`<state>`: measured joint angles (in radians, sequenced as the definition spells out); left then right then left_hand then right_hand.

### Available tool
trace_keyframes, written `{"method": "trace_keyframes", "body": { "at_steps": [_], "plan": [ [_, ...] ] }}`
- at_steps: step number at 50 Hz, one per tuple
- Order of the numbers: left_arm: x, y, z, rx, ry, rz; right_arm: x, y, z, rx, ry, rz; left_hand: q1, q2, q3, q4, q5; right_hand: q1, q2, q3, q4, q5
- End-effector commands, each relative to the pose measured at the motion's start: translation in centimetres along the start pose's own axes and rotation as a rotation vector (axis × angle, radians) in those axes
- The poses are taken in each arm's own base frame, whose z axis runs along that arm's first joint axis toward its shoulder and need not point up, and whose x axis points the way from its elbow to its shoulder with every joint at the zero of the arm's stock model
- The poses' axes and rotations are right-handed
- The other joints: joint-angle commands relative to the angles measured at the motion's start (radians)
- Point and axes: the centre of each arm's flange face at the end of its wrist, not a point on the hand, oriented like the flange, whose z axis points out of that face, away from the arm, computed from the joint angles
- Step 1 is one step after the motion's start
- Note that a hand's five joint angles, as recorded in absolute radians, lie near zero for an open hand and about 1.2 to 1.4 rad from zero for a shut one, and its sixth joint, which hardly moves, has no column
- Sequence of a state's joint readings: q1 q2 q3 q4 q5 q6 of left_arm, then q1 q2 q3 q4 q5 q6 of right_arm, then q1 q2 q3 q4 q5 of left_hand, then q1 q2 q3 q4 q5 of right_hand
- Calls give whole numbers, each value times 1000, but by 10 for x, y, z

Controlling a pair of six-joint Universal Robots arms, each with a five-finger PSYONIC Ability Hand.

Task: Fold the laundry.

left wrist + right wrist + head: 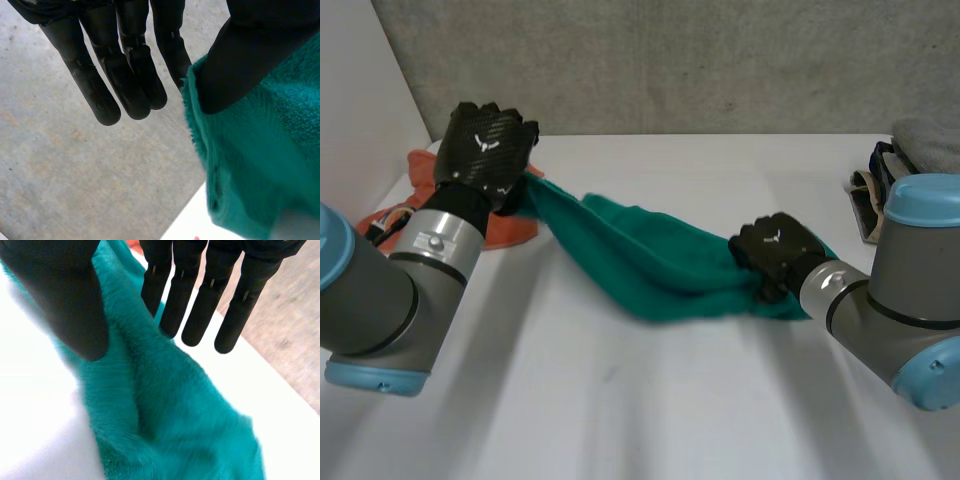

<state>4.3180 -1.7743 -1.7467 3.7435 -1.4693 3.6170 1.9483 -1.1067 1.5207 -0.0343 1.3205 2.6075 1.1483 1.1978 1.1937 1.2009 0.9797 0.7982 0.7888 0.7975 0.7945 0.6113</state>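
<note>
A teal fleece cloth (650,260) stretches in a band across the white table (620,400). Its left end is lifted off the table, pinched by my left hand (485,150). In the left wrist view the thumb (240,60) presses the cloth's edge (260,150) against the straight fingers (125,75). My right hand (775,250) rests low over the cloth's right end. In the right wrist view its fingers (200,295) are straight and the thumb (60,295) stands apart. The cloth (165,415) lies bunched beneath them.
An orange cloth (510,228) lies crumpled at the table's far left, behind my left arm. A stack of folded grey laundry (925,145) sits at the far right edge. A grey wall runs behind the table.
</note>
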Motion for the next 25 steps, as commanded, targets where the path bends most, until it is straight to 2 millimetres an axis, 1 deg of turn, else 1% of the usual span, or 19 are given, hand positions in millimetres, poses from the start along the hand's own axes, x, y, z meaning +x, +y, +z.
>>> {"method": "trace_keyframes", "body": {
  "at_steps": [1,3,4,7,8,11,12,15,16,18,19,21,25],
  "plan": [
    [-3,-6,-6,5,-6,1,6,-9,-12,-84,-34,22,248,198,203,195,242,-292,-283,-291,-288,-280],
    [-5,-11,-8,15,-11,2,11,-18,-16,-77,-27,19,248,198,203,195,242,-396,-386,-395,-392,-383],
    [-6,-12,-8,16,-16,3,17,-29,-20,-55,-15,15,248,198,203,195,242,-466,-457,-465,-462,-454],
    [-8,-16,-11,21,-18,2,27,-48,-26,-7,7,6,248,198,203,195,242,-484,-475,-483,-481,-472],
    [-9,-19,-13,27,-18,2,37,-60,-28,25,33,-4,248,198,203,195,242,-481,-472,-481,-478,-469],
    [-10,-21,-15,28,-22,2,55,-71,-30,50,77,-17,248,198,203,195,242,-458,-448,-457,-454,-445],
    [-10,-21,-17,25,-20,2,66,-76,-31,52,93,-21,248,198,203,195,242,-449,-440,-448,-445,-437],
    [-10,-22,-18,24,-20,2,80,-77,-29,35,100,-39,248,198,203,195,242,-423,-413,-422,-419,-410],
    [-10,-22,-19,23,-19,2,86,-72,-23,20,89,-64,248,198,203,195,242,-414,-404,-413,-410,-401],
    [-10,-21,-21,19,-17,1,85,-65,-13,7,58,-92,248,198,203,195,242,-414,-404,-413,-410,-401],
    [-9,-20,-21,15,-17,1,85,-58,-3,-8,46,-125,248,198,203,195,242,-411,-401,-410,-407,-398],
    [-8,-19,-23,9,-12,0,84,-52,5,-18,35,-158,248,198,203,195,242,-402,-393,-401,-398,-390],
    [-8,-17,-25,4,-11,0,81,-33,24,-45,10,-234,248,198,203,195,242,-396,-387,-395,-392,-384]
  ]
}}
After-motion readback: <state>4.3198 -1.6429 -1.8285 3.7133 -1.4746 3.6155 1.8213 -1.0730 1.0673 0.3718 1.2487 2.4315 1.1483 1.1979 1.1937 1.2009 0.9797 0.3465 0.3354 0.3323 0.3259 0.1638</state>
